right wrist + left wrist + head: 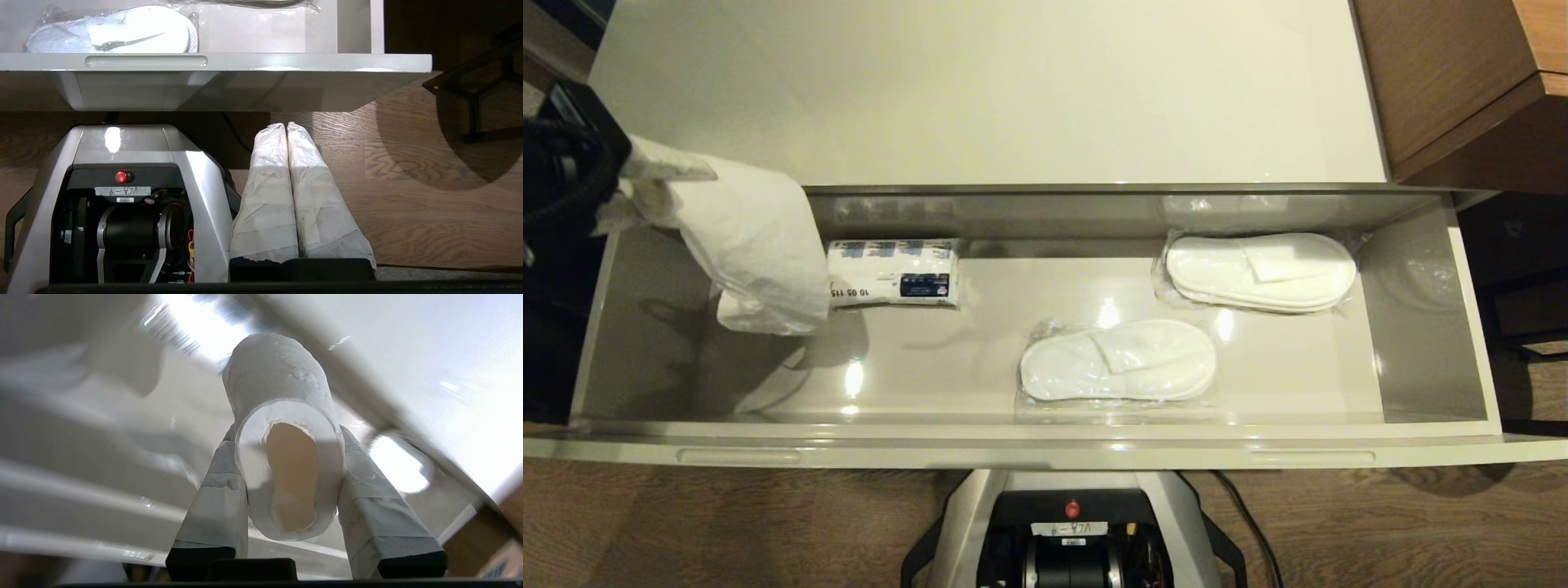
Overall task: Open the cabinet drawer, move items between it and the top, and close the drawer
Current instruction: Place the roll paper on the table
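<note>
Robot base sits right under the camera, parked against the pulled-out cabinet drawer, which spans the whole cabinet below the glossy top. Inside it: two wrapped slipper pairs, one near the front and one toward the back right, plus a small printed packet.

Over the drawer's left end, the left gripper is clamped on the paper roll, fingers squeezing both sides so the core looks squashed oval. A loose tail hangs down over the drawer. Roll's obviously light and soft, so I'd guess it dents easily and that tail could snag; gripping across the middle seems right.

Right gripper is parked low beside the base, fingers pressed together, empty.
</note>
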`<state>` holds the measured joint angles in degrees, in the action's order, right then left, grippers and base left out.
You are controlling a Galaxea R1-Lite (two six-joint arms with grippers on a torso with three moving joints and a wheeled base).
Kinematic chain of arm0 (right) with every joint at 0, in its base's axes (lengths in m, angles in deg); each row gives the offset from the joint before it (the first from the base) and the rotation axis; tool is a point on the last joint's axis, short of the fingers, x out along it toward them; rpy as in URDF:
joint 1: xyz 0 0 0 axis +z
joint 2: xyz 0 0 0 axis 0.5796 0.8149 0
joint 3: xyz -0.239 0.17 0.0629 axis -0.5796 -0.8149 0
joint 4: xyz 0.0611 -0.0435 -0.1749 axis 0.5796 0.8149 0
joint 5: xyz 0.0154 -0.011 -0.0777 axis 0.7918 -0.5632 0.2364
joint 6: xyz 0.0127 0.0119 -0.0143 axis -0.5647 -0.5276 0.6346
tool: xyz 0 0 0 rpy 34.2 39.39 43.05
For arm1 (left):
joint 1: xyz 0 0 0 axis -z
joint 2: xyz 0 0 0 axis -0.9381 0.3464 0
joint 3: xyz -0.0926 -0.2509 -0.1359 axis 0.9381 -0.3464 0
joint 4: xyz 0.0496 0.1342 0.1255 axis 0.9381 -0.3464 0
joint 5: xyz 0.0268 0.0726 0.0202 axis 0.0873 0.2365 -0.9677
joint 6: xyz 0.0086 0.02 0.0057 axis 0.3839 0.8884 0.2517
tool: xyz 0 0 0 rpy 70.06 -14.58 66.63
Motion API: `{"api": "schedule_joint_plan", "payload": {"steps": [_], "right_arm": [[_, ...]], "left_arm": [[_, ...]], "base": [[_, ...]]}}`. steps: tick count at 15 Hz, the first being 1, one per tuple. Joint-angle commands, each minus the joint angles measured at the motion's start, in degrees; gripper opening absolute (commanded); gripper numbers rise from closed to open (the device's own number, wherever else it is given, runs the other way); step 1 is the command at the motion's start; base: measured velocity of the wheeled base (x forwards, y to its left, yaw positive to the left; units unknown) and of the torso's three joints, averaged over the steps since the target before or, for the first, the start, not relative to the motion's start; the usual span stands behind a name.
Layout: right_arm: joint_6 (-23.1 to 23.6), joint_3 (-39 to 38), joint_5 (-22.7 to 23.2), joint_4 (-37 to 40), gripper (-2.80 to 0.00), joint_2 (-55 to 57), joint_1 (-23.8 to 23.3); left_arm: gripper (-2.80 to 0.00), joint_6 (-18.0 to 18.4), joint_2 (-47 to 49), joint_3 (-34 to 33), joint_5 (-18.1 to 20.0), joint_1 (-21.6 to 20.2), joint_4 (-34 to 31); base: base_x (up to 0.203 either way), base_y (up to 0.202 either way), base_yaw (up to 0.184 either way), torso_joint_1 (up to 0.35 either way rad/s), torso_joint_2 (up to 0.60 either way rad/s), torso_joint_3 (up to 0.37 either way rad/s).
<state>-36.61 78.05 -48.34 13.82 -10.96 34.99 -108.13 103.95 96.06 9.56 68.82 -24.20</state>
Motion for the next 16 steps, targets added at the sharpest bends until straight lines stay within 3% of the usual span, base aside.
{"api": "schedule_joint_plan", "payload": {"steps": [1,2,5,8,11,15,16], "right_arm": [[0.0,0.0,0.0,0.0,-2.8,0.1,0.0],[0.0,0.0,0.0,0.0,-2.8,0.1,0.0],[0.0,0.0,0.0,0.0,-2.8,0.1,0.0],[0.0,0.0,0.0,0.0,-2.8,0.1,0.0],[0.0,0.0,0.0,0.0,-2.8,0.1,0.0],[0.0,0.0,0.0,0.0,-2.8,0.1,0.0],[0.0,0.0,0.0,0.0,-2.8,0.1,0.0]], "left_arm": [[-2.8,2.6,1.1,11.8,0.5,1.4,-6.3],[-2.8,4.0,1.8,13.9,0.9,2.1,-9.4],[-2.8,4.7,2.2,14.4,1.2,2.5,-10.2],[-2.8,6.4,4.2,23.3,2.6,3.4,-13.3],[-2.8,7.3,4.7,23.7,2.9,3.5,-13.0],[-2.8,14.8,17.6,23.7,3.3,3.3,7.0],[-2.8,16.3,18.4,23.7,3.3,3.3,8.9]], "base": [[0.0,0.0,0.0,0.0,0.0,0.0],[0.0,0.0,0.0,0.0,0.0,0.0],[0.0,0.0,0.0,0.0,0.0,0.0],[0.0,0.0,0.0,0.0,0.0,0.0],[0.0,0.0,0.0,0.0,0.0,0.0],[0.0,0.0,0.0,0.0,0.0,0.0],[0.0,0.0,0.0,0.0,0.0,0.0]]}}
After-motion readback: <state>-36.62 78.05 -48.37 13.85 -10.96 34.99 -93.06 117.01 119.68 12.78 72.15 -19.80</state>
